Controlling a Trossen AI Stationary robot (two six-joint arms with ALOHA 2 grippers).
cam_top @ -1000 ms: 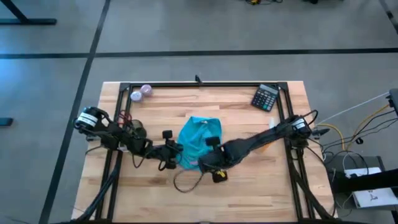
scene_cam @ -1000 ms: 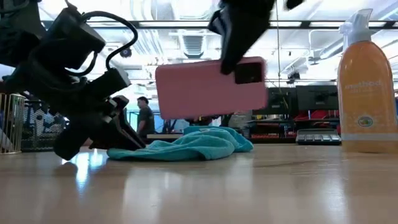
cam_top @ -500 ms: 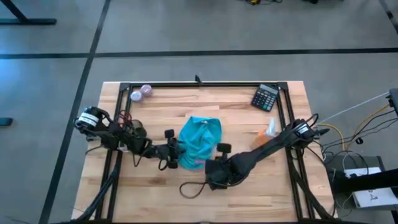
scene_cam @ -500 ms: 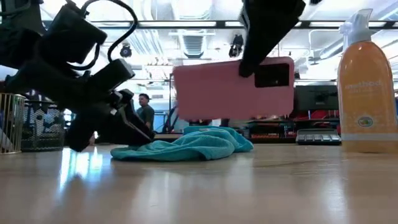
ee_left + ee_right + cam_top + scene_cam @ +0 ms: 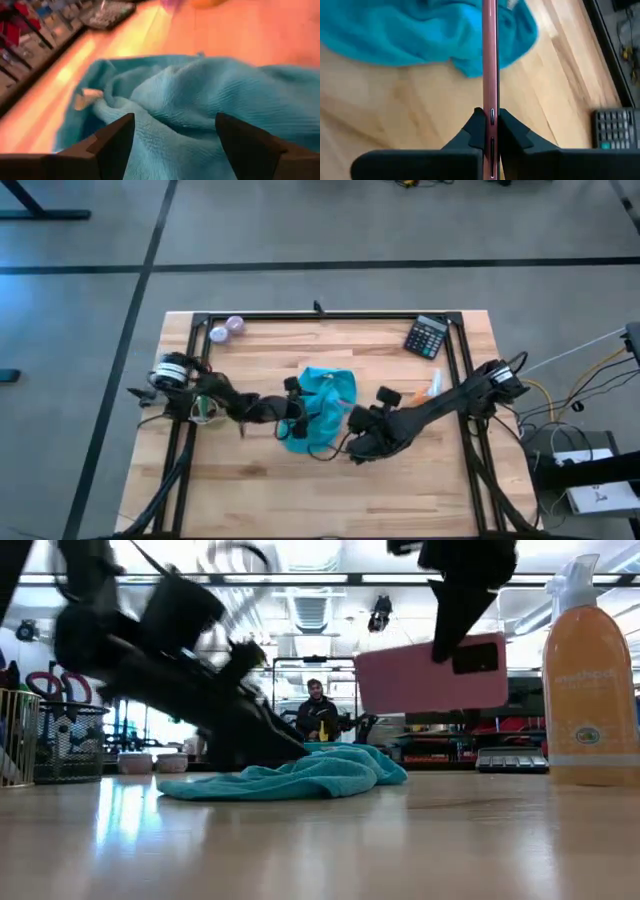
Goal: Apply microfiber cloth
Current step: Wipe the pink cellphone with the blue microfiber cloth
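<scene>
Wood tabletop (image 5: 400, 470), workshop bkgd. Teal microfiber cloth (image 5: 322, 408) lies crumpled mid-tabletop. Left gripper (image 5: 172, 137), fingers spread, over cloth; blurred in low view. Right gripper (image 5: 490, 131) clenched on pink phone (image 5: 431, 675), edge-on in wrist view.
</scene>
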